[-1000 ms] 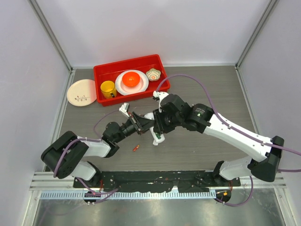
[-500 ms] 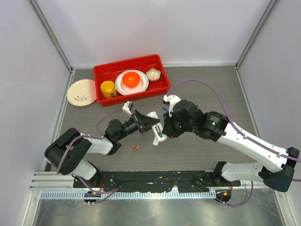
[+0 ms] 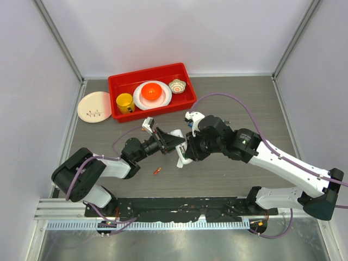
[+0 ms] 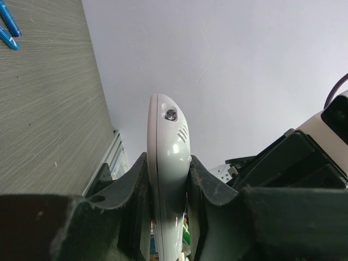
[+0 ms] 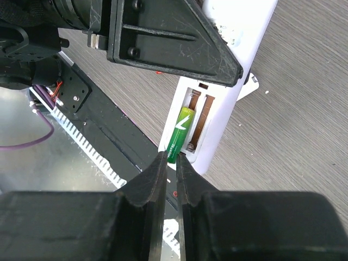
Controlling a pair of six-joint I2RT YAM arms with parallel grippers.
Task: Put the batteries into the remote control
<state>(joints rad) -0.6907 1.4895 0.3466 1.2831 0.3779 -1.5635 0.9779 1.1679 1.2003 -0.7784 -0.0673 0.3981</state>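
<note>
My left gripper (image 3: 173, 142) is shut on the white remote control (image 3: 182, 150) and holds it tilted above the table; in the left wrist view the remote (image 4: 167, 157) is pinched edge-on between both fingers. Its open battery bay shows in the right wrist view (image 5: 228, 81). A green battery (image 5: 179, 133) lies in the bay's left slot, and my right gripper (image 5: 174, 157) is shut on its near end. The right gripper (image 3: 191, 148) sits right beside the remote. A red-orange battery (image 3: 157, 171) lies on the table, and two blue batteries (image 4: 8, 24) lie further off.
A red tray (image 3: 117, 84) at the back holds a yellow cup (image 3: 125, 102), a white plate with an orange object (image 3: 152, 92) and a small patterned bowl (image 3: 177, 85). A cream plate (image 3: 93, 106) lies to its left. A black rail (image 3: 179, 206) runs along the near edge.
The right arm swung its elbow to the right, and its gripper then edged left against the remote. The left gripper kept hold of the remote, shifting slightly right.
</note>
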